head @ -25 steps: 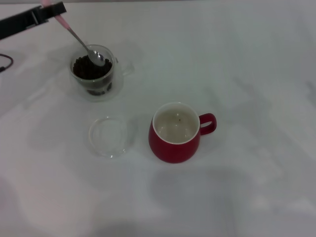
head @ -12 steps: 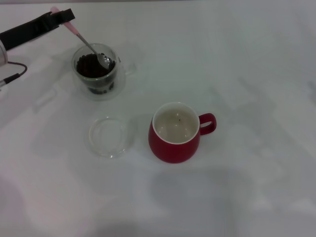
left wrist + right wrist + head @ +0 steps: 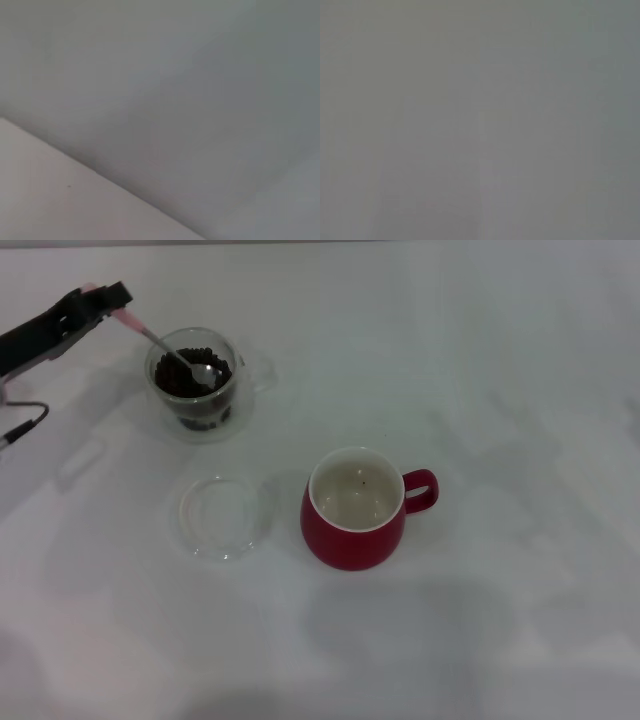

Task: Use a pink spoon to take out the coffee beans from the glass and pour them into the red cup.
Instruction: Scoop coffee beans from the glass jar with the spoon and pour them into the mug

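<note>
At the far left of the head view, my left gripper (image 3: 108, 302) is shut on the pale pink handle of the pink spoon (image 3: 160, 343). The spoon slants down to the right, and its metal bowl rests among the coffee beans (image 3: 190, 374) inside the glass (image 3: 196, 385), a clear double-walled mug. The red cup (image 3: 354, 508) stands in the middle, its handle pointing right and its cream inside holding only a speck or two. My right gripper is out of view, and both wrist views show only blank grey surface.
A shallow clear glass dish (image 3: 222, 517) lies left of the red cup, below the glass. A dark cable (image 3: 22, 426) runs at the left edge. The white table (image 3: 520, 390) stretches to the right.
My left gripper has dropped lower and drawn back to the left, flattening the spoon's slant. The spoon's bowl has stayed in the glass, now lying among the beans.
</note>
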